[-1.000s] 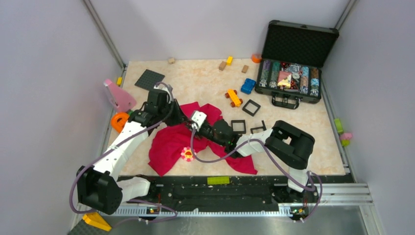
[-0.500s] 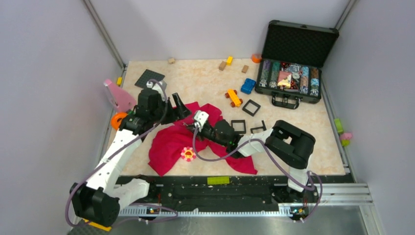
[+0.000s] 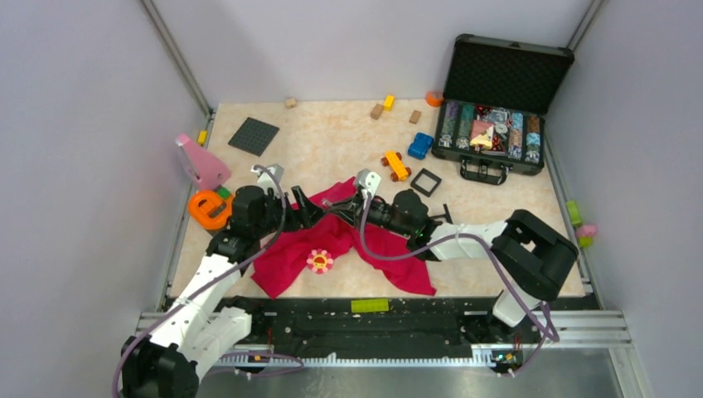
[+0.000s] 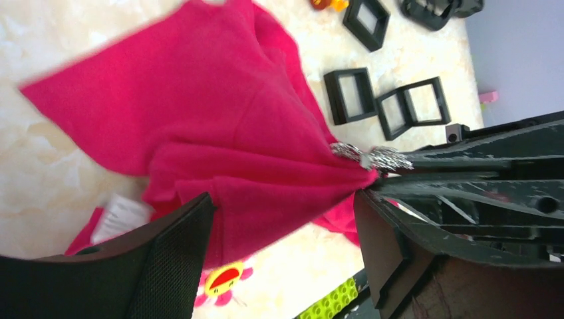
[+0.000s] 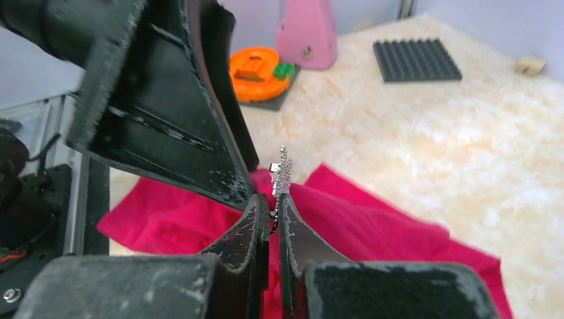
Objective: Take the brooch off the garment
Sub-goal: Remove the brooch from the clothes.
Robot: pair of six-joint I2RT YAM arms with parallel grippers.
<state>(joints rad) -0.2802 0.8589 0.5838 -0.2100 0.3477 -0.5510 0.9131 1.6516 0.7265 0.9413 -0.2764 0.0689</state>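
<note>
pinching glittery silver brooch [image 5: 284, 171], right end effector [image 5: 273, 203] clamped; left end effector [image 4: 282, 199], spread wide, empty, should anchor crimson cloth garment [image 4: 199, 100].

Glittery silver brooch [image 4: 370, 158] atop tented magenta garment [image 4: 219, 133]

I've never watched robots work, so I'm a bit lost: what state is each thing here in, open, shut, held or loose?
left gripper: open, gripping nothing.
right gripper: shut on the silver brooch.
silver brooch: pinched, fastened to the garment.
garment: crumpled, one part pulled into a peak.
case: lid open.
flower disc: lying flat, face up, untouched.
</note>
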